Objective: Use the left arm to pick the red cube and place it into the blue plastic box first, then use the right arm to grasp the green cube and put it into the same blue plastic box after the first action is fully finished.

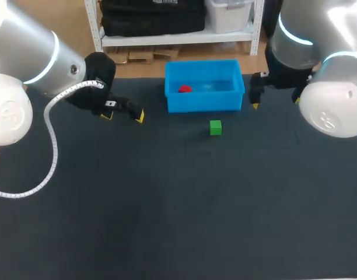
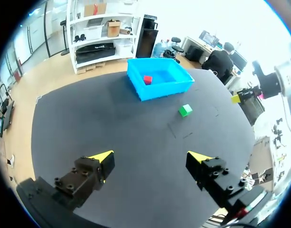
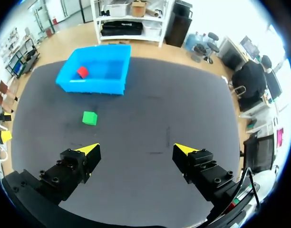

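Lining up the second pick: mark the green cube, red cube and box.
green cube (image 1: 215, 127), head view, top face.
red cube (image 1: 185, 89), head view, top face.
box (image 1: 203, 102), head view, front wall.

The silver-white left arm (image 1: 27, 58) and right arm (image 1: 333, 108) wear cyan light rings. A white coiled cable (image 1: 52, 146) trails the left. Black, screw-studded fingers (image 2: 83, 180) have yellow tips.

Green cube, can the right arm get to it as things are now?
Probably yes. The green cube sits alone on the table, clear of the blue box. The right gripper is open with the cube ahead of it, and the left gripper is off to the side.
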